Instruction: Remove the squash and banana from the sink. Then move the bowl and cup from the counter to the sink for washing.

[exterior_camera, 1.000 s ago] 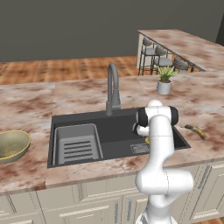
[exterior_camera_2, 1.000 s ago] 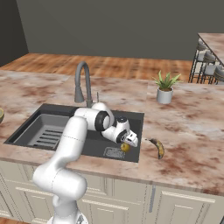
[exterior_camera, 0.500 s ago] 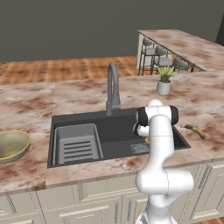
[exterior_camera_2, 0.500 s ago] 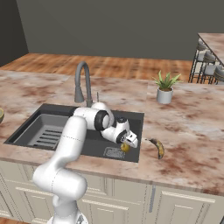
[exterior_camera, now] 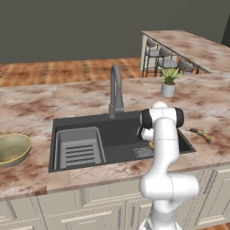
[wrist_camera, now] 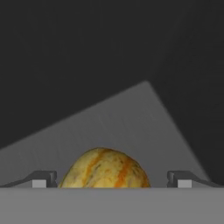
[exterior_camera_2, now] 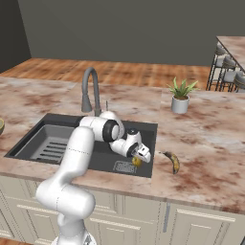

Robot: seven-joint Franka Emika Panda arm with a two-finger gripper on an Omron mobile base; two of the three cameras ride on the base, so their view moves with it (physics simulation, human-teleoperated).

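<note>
Since the gripper [wrist_camera: 112, 178] sits wide open around the squash [wrist_camera: 105, 168] near the sink's [exterior_camera_2: 154, 130] right wall, a sloppy close could roll it.

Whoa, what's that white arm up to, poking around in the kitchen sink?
The white robot arm has reached down into the dark grey rectangular sink, and its claw is open with one tip on each side of a small round yellow-orange striped squash lying on the basin floor. It has not closed on it yet. A curved yellow-brown banana already lies on the marbled counter right of the sink, and a wide olive-yellow bowl waits on the counter at the far left.
</note>
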